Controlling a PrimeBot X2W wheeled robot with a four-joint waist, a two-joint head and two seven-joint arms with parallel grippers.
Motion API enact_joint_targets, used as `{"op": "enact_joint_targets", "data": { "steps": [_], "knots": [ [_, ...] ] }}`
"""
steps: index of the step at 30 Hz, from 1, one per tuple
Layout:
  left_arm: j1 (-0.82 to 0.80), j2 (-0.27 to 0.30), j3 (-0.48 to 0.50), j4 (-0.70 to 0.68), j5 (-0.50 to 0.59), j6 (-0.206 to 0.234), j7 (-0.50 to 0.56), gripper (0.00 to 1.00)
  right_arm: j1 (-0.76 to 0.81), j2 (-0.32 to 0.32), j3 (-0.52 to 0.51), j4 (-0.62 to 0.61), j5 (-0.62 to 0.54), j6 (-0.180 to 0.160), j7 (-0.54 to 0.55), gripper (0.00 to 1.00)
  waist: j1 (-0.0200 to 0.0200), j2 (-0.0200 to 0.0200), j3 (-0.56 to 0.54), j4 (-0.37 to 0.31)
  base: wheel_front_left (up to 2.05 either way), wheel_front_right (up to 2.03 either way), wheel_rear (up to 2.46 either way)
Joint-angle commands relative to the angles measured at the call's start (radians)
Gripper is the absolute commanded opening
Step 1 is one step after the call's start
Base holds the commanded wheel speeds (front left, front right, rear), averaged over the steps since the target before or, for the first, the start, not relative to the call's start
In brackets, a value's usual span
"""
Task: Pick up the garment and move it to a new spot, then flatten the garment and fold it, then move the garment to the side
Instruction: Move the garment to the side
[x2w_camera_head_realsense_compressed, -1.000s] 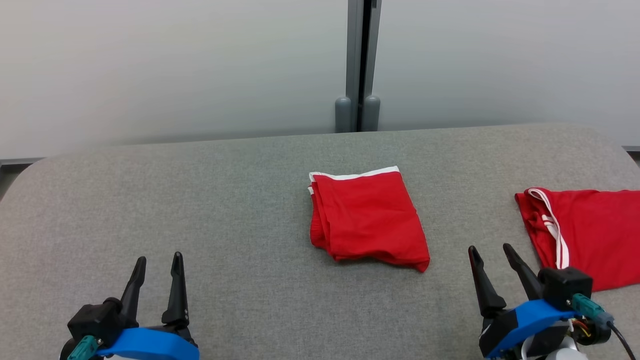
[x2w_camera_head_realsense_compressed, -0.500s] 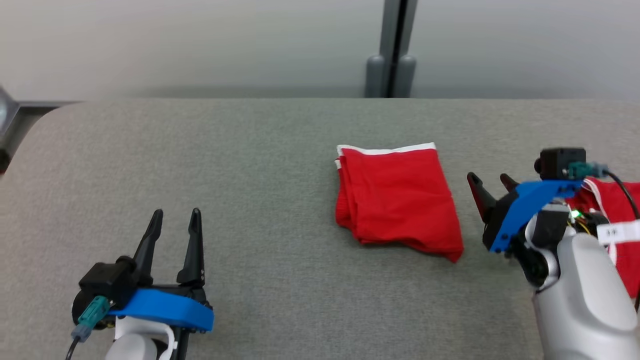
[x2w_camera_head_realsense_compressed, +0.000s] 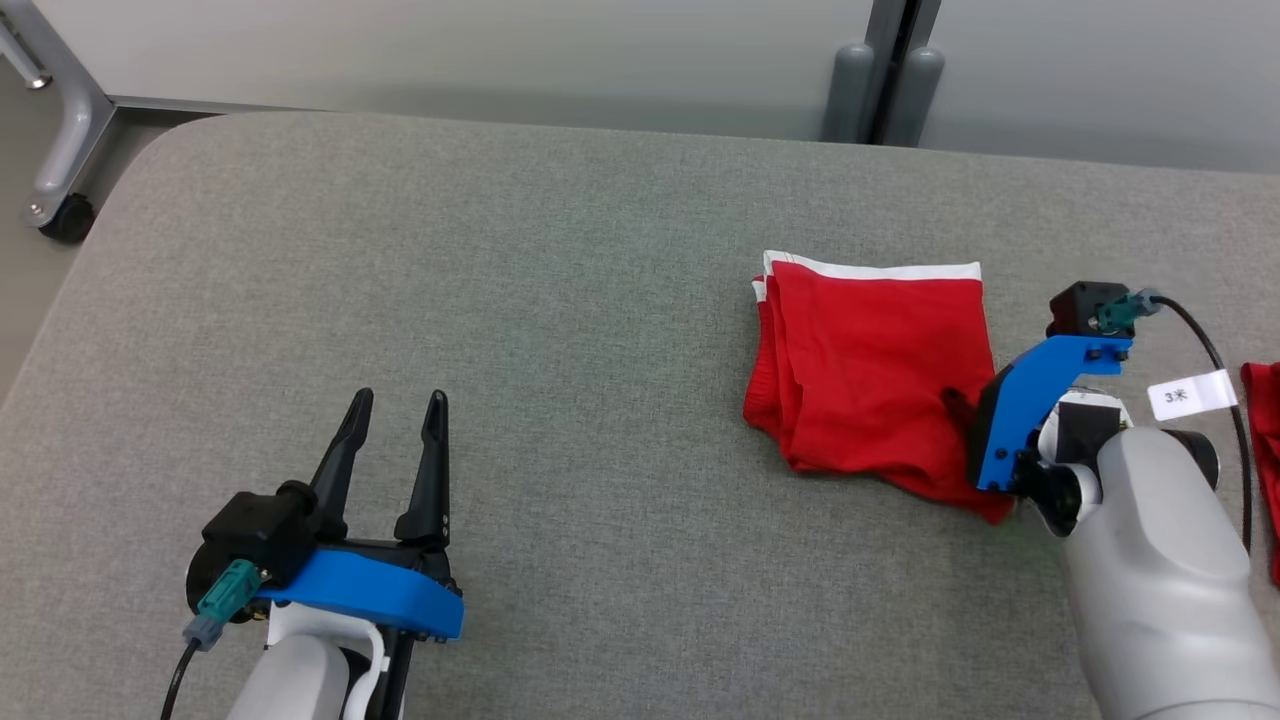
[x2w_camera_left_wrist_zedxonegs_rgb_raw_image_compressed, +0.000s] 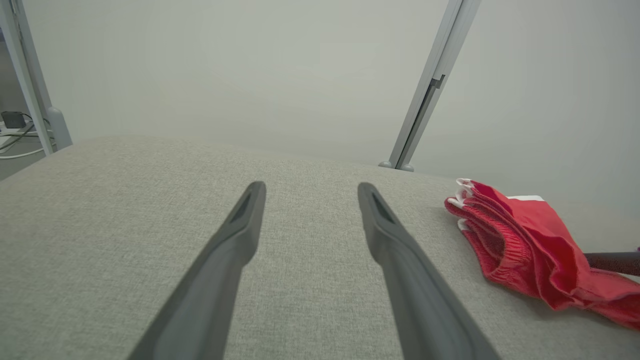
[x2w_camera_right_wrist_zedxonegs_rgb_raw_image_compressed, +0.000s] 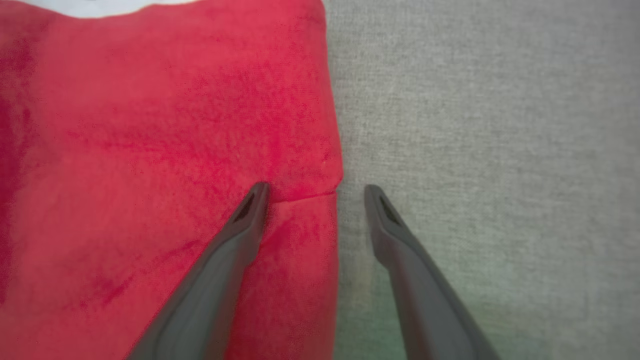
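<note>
One grey padded table (x2w_camera_head_realsense_compressed: 500, 250), folded red garment (x2w_camera_head_realsense_compressed: 870, 380) lying right of centre on it. Right gripper (x2w_camera_right_wrist_zedxonegs_rgb_raw_image_compressed: 315, 188) spread wide, straddling the garment's right edge: one finger over cloth, one over table. Left gripper (x2w_camera_head_realsense_compressed: 400, 397) also wide, empty, well apart from it.

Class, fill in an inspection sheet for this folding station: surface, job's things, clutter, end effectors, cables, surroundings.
Surface: grey fabric table top, rounded corners.
Job's things: folded red garment with white trim, lying flat.
Clutter: second red garment at the right edge.
End effectors: left end effector open over bare table; right end effector open, astride the folded garment's edge, nothing gripped.
Cables: black cable with white tag at right wrist; dark cable at left wrist.
Surroundings: pale wall panels, grey post, wheeled frame leg.
</note>
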Motion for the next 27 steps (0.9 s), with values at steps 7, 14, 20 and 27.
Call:
{"op": "enact_joint_targets", "data": {
  "steps": [7, 14, 20, 27],
  "knots": [
    [-0.027, 0.008, 0.001, 0.018, -0.008, -0.008, -0.008, 1.0, -0.067, 0.002, 0.113, 0.152, 0.109, 0.002, -0.025, 0.0, -0.0001, 0.0, -0.001, -0.014, 0.0, 0.0, 0.0],
    [-0.01, 0.012, 0.027, 0.011, -0.006, -0.007, -0.011, 1.0, -0.125, -0.003, 0.293, 0.117, 0.158, 0.001, -0.062, 0.0, -0.0001, 0.0, -0.025, -0.097, 0.0, 0.0, 0.0],
    [0.02, 0.015, 0.062, -0.025, -0.001, 0.004, -0.011, 1.0, -0.149, -0.075, 0.533, -0.049, 0.248, 0.0, 0.032, 0.0, -0.0001, 0.0, -0.042, -0.212, 0.0, 0.0, 0.0],
    [0.035, 0.016, 0.075, -0.087, 0.028, 0.007, -0.012, 1.0, -0.124, -0.318, 0.704, -0.35, 0.396, 0.001, 0.163, 0.0, -0.0001, 0.0, -0.023, -0.32, 0.0, 0.0, 0.0]
  ]
}}
